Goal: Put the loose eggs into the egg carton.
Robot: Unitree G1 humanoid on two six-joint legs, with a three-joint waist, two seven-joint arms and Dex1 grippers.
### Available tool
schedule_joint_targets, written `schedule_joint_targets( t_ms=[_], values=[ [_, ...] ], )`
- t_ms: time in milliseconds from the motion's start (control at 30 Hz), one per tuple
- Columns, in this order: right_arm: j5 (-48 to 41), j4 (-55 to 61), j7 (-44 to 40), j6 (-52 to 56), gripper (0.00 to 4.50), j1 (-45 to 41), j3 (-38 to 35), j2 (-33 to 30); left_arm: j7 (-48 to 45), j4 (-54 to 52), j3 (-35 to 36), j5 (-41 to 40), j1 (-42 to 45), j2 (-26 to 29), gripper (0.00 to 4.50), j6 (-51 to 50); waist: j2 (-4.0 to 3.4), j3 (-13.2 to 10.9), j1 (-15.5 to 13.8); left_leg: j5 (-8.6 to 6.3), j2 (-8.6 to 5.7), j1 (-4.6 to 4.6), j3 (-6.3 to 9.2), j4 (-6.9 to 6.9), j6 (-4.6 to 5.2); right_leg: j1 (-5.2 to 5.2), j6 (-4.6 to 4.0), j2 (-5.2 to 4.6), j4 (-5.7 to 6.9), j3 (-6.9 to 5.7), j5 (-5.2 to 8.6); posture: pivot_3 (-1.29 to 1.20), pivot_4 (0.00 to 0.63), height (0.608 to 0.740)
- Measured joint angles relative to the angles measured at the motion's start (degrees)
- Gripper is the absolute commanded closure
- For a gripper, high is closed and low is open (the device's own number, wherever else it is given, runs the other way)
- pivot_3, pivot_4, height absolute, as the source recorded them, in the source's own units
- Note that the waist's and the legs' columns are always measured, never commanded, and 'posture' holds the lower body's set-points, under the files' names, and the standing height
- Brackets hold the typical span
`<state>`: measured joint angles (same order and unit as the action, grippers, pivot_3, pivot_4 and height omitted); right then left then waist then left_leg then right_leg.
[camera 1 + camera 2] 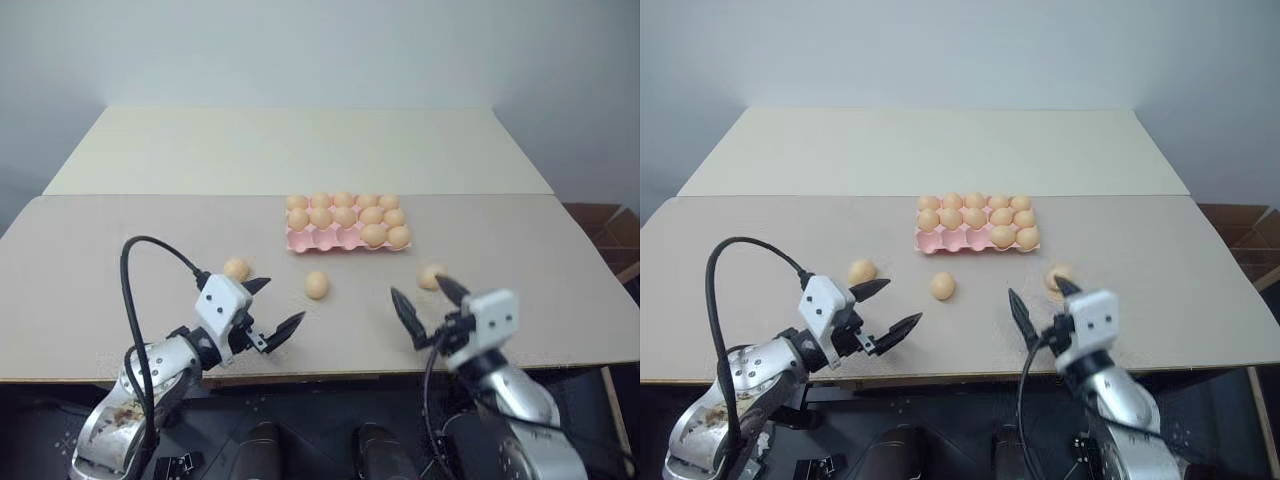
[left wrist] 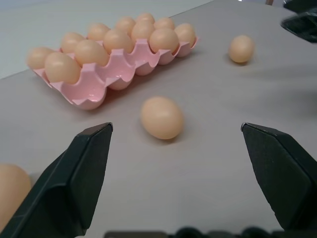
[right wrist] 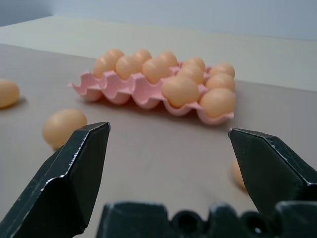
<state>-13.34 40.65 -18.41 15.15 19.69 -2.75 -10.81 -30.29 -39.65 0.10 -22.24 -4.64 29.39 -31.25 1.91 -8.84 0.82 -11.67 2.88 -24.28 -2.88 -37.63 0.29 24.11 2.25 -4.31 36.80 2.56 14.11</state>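
The pink egg carton (image 1: 300,243) lies at the middle of the grey table, its back two rows full of tan eggs and two more in the front row at the right. Three loose eggs lie in front of it: one at the left (image 1: 237,268), one in the middle (image 1: 316,285), one at the right (image 1: 430,276). My left gripper (image 1: 280,303) is open and empty, low over the table between the left and middle eggs. Beside the right egg, my right gripper (image 1: 420,292) stands open with nothing in it.
The table's front edge (image 1: 330,375) runs just below both grippers. A cream table (image 1: 300,150) adjoins at the back. A brown cardboard box (image 1: 600,220) stands past the right edge. A black cable (image 1: 130,290) loops over my left arm.
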Motion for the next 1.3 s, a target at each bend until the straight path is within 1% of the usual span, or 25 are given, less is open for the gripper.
schedule_joint_targets(
  t_ms=[33, 100, 233, 700, 833, 1000, 1100, 1200, 1300],
  values=[
    [0.3, -0.4, -0.2, -1.8, 0.06, 1.6, 0.1, 0.3, 0.0, 0.0, -0.3, 0.0, 0.1, -0.2, 0.0, 0.2, 0.0, 0.0, 0.1, 0.0, 0.02, 0.02, -0.02, 0.0, 0.0, 0.0, 0.15, 0.0, 0.0, 0.0, 0.19, 0.0, 0.15, 0.74],
    [0.9, -1.6, -0.5, -5.2, 0.06, 5.1, 0.2, 0.3, 0.1, 0.0, -0.8, 0.1, 0.1, -0.4, 0.0, 0.3, 0.0, 0.0, 0.1, 0.0, 0.05, 0.05, -0.03, 0.0, 0.0, 0.0, 0.13, 0.0, 0.02, 0.0, 0.23, 0.0, 0.15, 0.74],
    [1.1, -2.0, -1.5, -8.0, 0.06, 9.1, 0.6, -0.2, -0.5, 0.0, -1.5, 0.1, 0.4, -0.4, 0.0, 0.8, 0.0, 0.0, 0.1, -0.01, 0.06, 0.05, -0.04, 0.0, -0.01, 0.02, 0.1, -0.02, 0.02, 0.0, 0.23, 0.0, 0.15, 0.74],
    [1.5, -1.9, 0.2, -9.5, 0.06, 10.5, 1.3, -0.1, -7.0, 3.4, -3.8, 0.0, 3.9, 0.9, 0.0, 3.6, 0.0, 0.0, -0.1, -0.02, 0.04, 0.02, -0.04, 0.0, -0.03, 0.02, -0.01, -0.05, 0.0, 0.0, 0.22, 0.0, 0.15, 0.74],
    [1.5, -1.7, 1.8, -8.9, 0.06, 10.8, 1.5, 0.4, -8.9, 4.4, -3.9, -0.1, 4.5, 1.9, 0.0, 4.1, 0.0, 0.0, -0.1, -0.02, 0.05, 0.02, -0.04, 0.0, -0.03, 0.02, -0.01, -0.05, 0.0, 0.0, 0.22, 0.0, 0.15, 0.74],
    [1.6, -0.6, 6.3, -2.5, 0.06, 8.5, 1.7, 1.4, -11.0, 4.8, -4.2, -0.3, 5.4, 2.5, 0.0, 4.8, 0.0, 0.0, -0.1, -0.02, 0.05, 0.02, -0.04, 0.0, -0.03, 0.02, -0.04, -0.05, 0.0, 0.0, 0.2, 0.0, 0.15, 0.74],
    [3.4, 0.7, 10.5, 4.6, 0.06, 3.0, 1.9, 2.0, -12.3, 5.8, -4.9, -0.4, 6.6, 2.6, 0.0, 4.9, 0.0, 0.0, 0.0, -0.01, 0.05, 0.03, -0.04, -0.01, -0.02, 0.02, -0.04, -0.04, 0.01, 0.0, 0.19, 0.0, 0.15, 0.74],
    [5.8, 1.7, 14.8, 13.0, 0.06, -3.0, 2.2, 2.4, -13.3, 6.3, -5.5, -0.4, 7.2, 2.6, 0.0, 5.0, 0.0, 0.0, -0.1, -0.01, 0.03, 0.01, -0.04, -0.01, -0.02, 0.03, -0.3, -0.03, 0.03, 0.0, 0.03, 0.0, 0.15, 0.74],
    [6.5, 1.8, 18.1, 22.4, 0.06, -9.6, 1.9, 3.5, -14.3, 7.0, -5.7, -0.4, 8.0, 3.1, 0.0, 5.0, 0.0, 0.0, -0.1, -0.01, -0.02, -0.04, -0.02, -0.01, -0.02, 0.04, -0.03, -0.01, 0.02, 0.01, -0.11, 0.0, 0.15, 0.74]
  ],
)
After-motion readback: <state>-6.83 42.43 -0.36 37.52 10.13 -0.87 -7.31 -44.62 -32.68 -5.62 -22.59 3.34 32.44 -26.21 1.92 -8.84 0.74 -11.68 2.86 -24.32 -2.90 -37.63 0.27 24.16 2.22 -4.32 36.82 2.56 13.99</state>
